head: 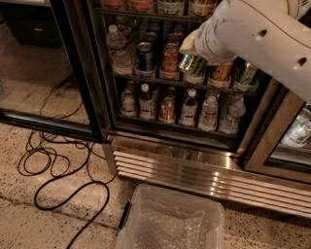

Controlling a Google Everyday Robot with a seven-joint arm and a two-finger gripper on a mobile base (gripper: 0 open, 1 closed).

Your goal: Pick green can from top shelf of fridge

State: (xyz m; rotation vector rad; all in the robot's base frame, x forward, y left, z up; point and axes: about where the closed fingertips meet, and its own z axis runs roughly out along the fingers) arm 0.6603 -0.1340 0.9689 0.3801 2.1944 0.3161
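The green can, shiny green with pale slanted bands, hangs in the air in front of the fridge's middle rack. My gripper is shut on its top, at the end of my white arm, which comes in from the upper right and hides most of the fingers. The can is tilted and touches no rack. A wire rack with several cans runs along the top edge of the view; whether it is the top shelf I cannot tell.
A blue can, a red can and a gold-orange can stand on the middle rack, with bottles below. The glass door stands open at left. A clear plastic bin and black cables lie on the floor.
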